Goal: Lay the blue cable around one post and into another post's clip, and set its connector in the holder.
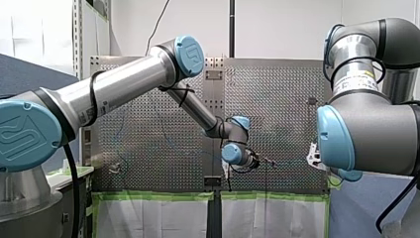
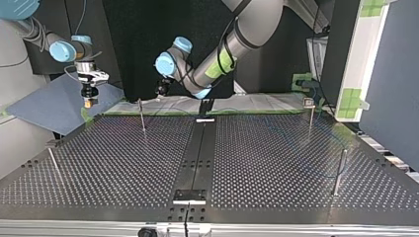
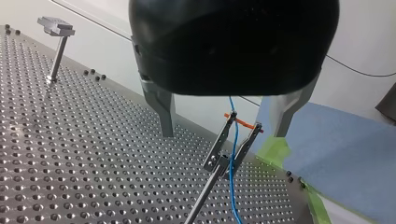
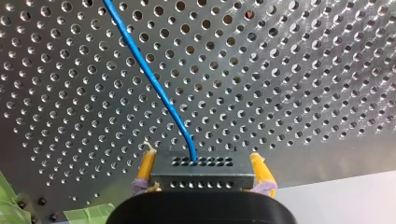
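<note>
Over the wide perforated metal worktop (image 2: pixel 123 163), my left hand (image 3: pixel 224 133) hangs released, its metal fingers (image 3: pixel 161 109) spread either side of a thin post (image 3: pixel 203 196) topped by an orange-tipped clip (image 3: pixel 222 140), touching neither. My right hand (image 4: pixel 201 161) is clenched, yellow pads (image 4: pixel 145 168) pressed on a dark grey connector (image 4: pixel 201 175) with rows of small holes. The thin, bright blue cable (image 4: pixel 149 74) leaves the connector's holed face, slants over the worktop, and runs between the clip's two arms.

Shiny perforated metal table (image 4: pixel 289 93), smooth glossy blue cable (image 4: pixel 149 74), matt dark plastic-looking connector (image 4: pixel 201 175), bare metal post (image 3: pixel 202 196).
</note>
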